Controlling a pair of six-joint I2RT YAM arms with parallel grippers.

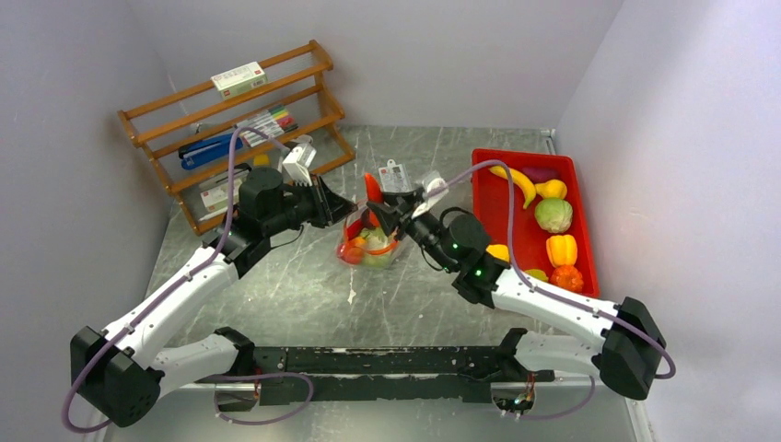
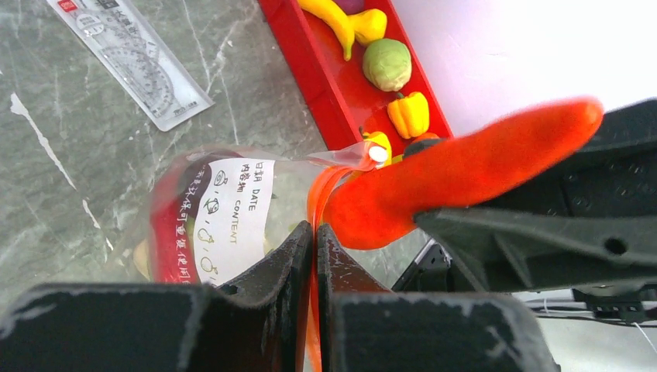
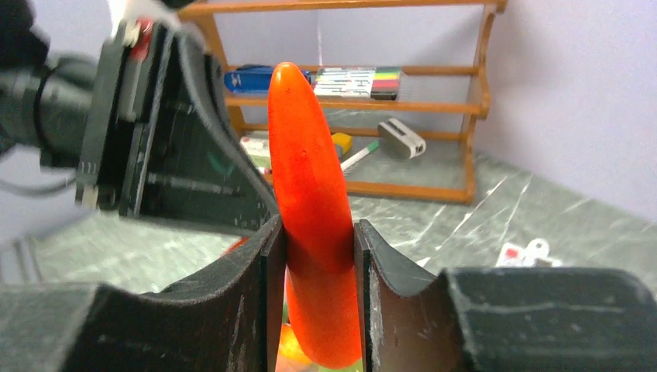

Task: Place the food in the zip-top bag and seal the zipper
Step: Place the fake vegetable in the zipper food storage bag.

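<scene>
- Left gripper [image 2: 314, 242]: fingers drawn narrow, pinched on the zipper [image 2: 318, 203] at the bag's rim. The strip runs up out of the pinch toward the middle of the left wrist view.
- Right gripper [image 3: 318, 240]: fingers clamped on the red chili [image 3: 306, 155] around its lower half. The chili stands near upright with its rounded end toward the top of the frame.
- Zip-top bag [image 1: 370, 247]: hangs from the left gripper above the table [image 1: 304, 285] at the centre of the top view, between the two grippers. The mouth is held open on the left side.
- Red, green and orange pieces show through the plastic, so some food is already inside. An exact count cannot be made out.
- The chili's lower end is at the bag mouth, just beside the zipper. Whether it has passed the rim cannot be told.
- Red tray [image 1: 520, 235], right of frame, still holds a banana [image 1: 518, 181], a green ball [image 1: 553, 215], a yellow pepper [image 1: 562, 249] and a few more pieces.
- Judgement: loading is partway done, and the step in hand is the chili going in.
- Left to do: release the chili, move the tray items over, and close the zipper, which is not yet sealed.
</scene>
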